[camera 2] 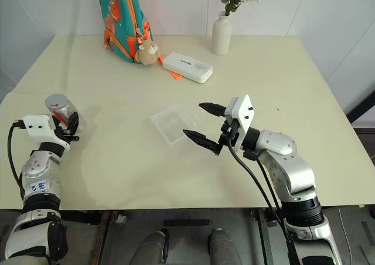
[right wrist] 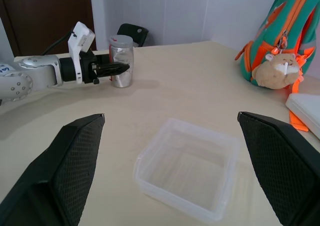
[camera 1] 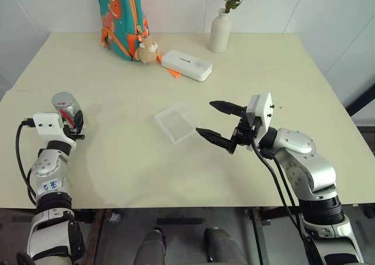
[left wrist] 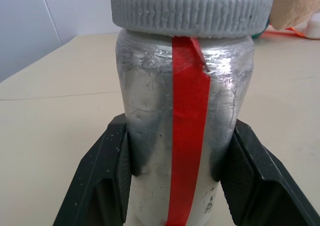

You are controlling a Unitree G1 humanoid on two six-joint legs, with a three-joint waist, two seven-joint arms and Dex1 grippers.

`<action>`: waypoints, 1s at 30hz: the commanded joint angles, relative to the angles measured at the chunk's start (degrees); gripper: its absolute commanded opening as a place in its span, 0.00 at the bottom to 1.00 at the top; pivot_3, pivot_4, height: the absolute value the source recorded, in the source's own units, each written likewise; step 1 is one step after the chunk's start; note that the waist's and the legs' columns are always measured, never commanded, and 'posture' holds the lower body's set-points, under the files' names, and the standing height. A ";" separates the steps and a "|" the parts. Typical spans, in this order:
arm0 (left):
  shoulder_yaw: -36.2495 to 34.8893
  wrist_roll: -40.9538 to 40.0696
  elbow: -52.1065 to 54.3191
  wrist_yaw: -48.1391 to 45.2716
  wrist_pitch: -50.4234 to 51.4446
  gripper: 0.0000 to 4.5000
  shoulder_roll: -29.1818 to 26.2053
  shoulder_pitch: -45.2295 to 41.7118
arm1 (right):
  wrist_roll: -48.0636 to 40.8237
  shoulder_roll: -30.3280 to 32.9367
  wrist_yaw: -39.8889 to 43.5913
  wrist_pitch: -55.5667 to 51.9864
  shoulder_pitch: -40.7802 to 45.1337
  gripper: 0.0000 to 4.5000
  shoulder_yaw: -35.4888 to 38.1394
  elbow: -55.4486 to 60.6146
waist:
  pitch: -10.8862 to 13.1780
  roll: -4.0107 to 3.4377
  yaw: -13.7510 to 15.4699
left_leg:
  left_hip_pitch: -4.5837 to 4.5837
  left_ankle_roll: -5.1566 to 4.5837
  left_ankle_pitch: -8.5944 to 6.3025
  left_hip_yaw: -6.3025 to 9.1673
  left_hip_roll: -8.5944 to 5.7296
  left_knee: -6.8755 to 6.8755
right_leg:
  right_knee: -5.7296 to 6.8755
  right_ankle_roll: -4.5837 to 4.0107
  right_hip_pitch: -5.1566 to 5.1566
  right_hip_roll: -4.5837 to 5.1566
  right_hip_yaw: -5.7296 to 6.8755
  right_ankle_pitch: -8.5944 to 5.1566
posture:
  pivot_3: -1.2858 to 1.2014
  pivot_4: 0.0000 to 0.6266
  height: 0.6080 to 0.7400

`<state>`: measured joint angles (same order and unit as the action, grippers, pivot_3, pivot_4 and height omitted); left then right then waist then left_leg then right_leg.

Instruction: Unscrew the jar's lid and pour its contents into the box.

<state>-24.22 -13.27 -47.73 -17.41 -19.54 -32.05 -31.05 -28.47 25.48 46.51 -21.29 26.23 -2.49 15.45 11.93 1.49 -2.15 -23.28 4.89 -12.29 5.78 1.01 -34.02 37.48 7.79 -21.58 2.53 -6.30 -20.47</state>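
jar (left wrist: 180, 116): silvery cylinder with a red tape strip down its side, upright near the tabletop's left edge | lid (left wrist: 192, 8): grey ribbed disc, still seated on the jar | contents: hidden, possibly inside | box (camera 1: 176, 122): clear shallow square tray, open, lying mid-tabletop, empty-looking.

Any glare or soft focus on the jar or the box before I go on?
Left wrist view: the jar is sharp, with bright glints on its silvery wall beside the red tape strip. Right wrist view: the box is clear, and its own fingers are slightly soft. Left eye view: even light, faint shadows on the table.
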 commanded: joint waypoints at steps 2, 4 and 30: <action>-1.37 -3.92 5.70 -3.33 -0.92 0.44 0.41 0.71 | -0.73 -0.23 -0.69 0.24 -0.77 1.00 0.92 2.74 | 0.00 0.00 0.07 | -0.01 0.00 0.00 0.00 0.00 0.00 | 0.00 0.00 0.00 0.00 0.00 0.00 | 0.52 0.24 1.00; -1.07 -8.64 14.81 -6.98 3.20 0.44 2.03 2.99 | -0.79 0.02 -0.90 -0.08 -1.31 1.00 1.01 3.37 | 0.00 0.00 0.20 | -0.01 0.00 0.00 0.01 0.01 0.00 | 0.00 0.00 0.00 0.00 0.00 0.00 | 0.52 0.24 1.00; 22.29 -22.17 53.67 -40.41 44.44 0.44 -5.43 4.16 | -6.93 -8.77 -13.83 -29.36 17.95 1.00 -4.18 6.51 | 0.12 -0.15 -1.10 | -0.03 0.03 0.03 -0.01 0.07 0.24 | -0.08 -0.16 -0.15 -0.04 -0.04 -0.08 | 0.52 0.24 1.00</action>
<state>-1.70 -36.17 5.64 -56.68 26.96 -37.97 -25.67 -34.28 17.56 33.25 -50.19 42.57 -6.56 21.75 12.05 1.34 -3.26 -23.31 4.92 -12.27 5.77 1.08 -33.77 37.41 7.62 -21.73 2.49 -6.33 -20.56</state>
